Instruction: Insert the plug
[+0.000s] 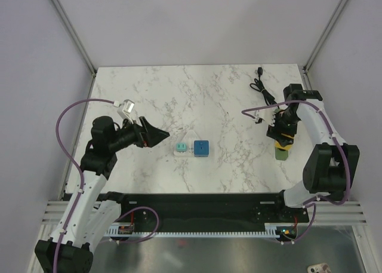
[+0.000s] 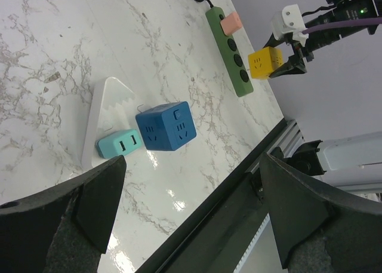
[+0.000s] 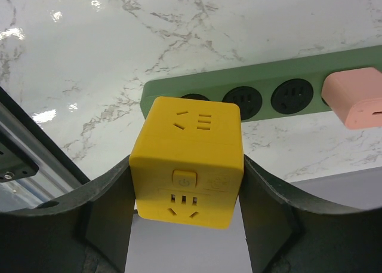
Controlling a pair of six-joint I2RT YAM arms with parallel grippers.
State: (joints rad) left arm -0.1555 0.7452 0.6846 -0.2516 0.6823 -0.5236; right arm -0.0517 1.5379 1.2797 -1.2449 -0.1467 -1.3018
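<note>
Yellow plug (image 3: 188, 159) was clamped in right claw (image 3: 188, 216), hovering over green power strip (image 3: 179, 85) end socket. Left claw (image 2: 192, 165) was spread wide above counter (image 2: 48, 58).

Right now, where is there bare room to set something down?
Bare tabletop: the stretch between the blue cube and the green power strip, and the far band from the back-left corner to the black cable. Crowded: the right edge, where the right pincer holds a yellow cube at the strip.
</note>
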